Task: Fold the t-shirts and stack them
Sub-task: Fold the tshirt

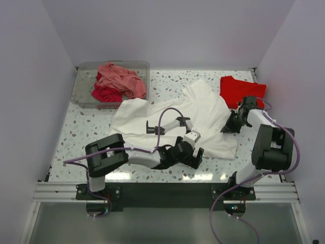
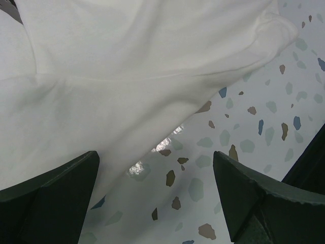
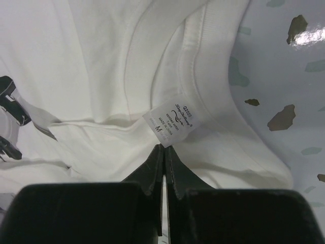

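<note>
Several t-shirts | white t-shirt (image 1: 167,114) spread mid-table, red t-shirt (image 1: 236,89) far right, pink and crimson ones in bin (image 1: 84,96) | soft, light, limp; take at collar or hem | left gripper (image 2: 155,170) wide apart over its edge; right gripper (image 3: 164,150) pressed together at collar label (image 3: 172,121), pinch unclear | glossy speckled table (image 2: 264,127), plain walls close

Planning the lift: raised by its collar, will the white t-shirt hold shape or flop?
Likely floppy: the white t-shirt lies in soft wrinkles and folds. Probably light: thin cloth, so the right gripper, shut at the collar, should manage it. The rest would likely drape and drag across the table.
</note>
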{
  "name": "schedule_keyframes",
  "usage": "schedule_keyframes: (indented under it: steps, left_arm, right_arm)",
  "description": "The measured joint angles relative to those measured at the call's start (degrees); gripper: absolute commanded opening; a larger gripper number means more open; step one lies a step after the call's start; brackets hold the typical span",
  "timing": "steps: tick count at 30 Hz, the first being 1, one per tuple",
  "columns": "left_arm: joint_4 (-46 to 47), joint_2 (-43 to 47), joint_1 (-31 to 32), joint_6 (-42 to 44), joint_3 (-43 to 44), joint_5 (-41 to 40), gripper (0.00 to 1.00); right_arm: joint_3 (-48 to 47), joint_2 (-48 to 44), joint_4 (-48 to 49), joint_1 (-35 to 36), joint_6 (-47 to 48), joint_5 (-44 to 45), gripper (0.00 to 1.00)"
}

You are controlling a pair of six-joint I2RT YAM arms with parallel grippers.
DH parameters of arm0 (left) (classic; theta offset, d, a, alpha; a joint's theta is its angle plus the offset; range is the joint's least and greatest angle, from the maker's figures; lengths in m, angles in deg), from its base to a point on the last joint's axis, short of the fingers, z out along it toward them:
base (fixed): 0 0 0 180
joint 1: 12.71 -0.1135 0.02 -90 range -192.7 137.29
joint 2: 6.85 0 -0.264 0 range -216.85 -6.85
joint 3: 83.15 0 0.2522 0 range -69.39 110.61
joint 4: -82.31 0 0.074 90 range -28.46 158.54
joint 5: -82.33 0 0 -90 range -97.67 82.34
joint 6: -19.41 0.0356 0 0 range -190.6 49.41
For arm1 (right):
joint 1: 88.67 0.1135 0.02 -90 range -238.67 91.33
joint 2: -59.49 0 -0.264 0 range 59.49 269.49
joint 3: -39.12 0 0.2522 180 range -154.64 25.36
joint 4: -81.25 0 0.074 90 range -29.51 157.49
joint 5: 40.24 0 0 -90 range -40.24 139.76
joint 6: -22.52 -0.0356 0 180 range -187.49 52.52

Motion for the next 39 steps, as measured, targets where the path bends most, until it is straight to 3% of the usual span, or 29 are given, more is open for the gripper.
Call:
schedule_keyframes:
  steps: [15,23,30,31,32,35,39]
  left_arm:
    - [0.8,0.2,0.3,-0.4,-0.6,-0.3,1.0]
    - [0.9,0.2,0.3,-0.6,-0.8,-0.4,1.0]
    - [1.5,0.4,0.3,-1.4,-1.2,-0.6,1.0]
    - [1.5,0.5,0.3,-1.5,-1.3,-0.6,1.0]
    - [1.5,0.6,0.3,-1.6,-1.4,-0.5,1.0]
    - [1.2,0.9,0.4,-1.9,-1.5,-0.4,1.0]
    - [-0.6,1.9,0.4,-1.9,-1.6,0.3,1.0]
  right_arm:
    - [-0.4,-7.2,0.0,0.0,2.9,0.0,0.0]
    - [-1.4,-3.2,-0.1,0.0,3.6,0.9,0.0]
    - [-2.3,0.0,-1.9,0.0,3.3,7.0,0.0]
    - [-2.3,0.0,-2.3,0.1,3.3,8.1,0.04]
    - [-2.3,0.0,-2.6,0.1,3.2,9.2,0.19]
    - [-2.4,0.0,-3.2,0.1,3.0,12.5,0.47]
    - [-3.0,-1.0,-3.3,0.0,3.0,15.4,0.56]
